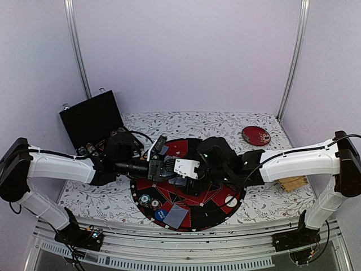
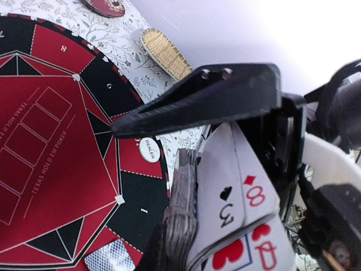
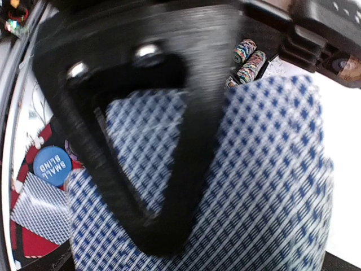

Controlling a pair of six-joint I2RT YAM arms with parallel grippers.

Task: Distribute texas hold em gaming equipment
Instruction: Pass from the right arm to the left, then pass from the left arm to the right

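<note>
Left fingers [image 2: 197, 99] clamped on the stack of playing cards [image 2: 237, 214], above the centre of the round poker mat [image 1: 217, 195]. Checked backs face the right fingers [image 3: 197, 141], just beside them. How wide those stand, cannot tell. Right arm is best placed to draw.

White arms [image 1: 56, 166], black joints [image 1: 102, 169], seemingly black cables [image 1: 142, 134].
</note>
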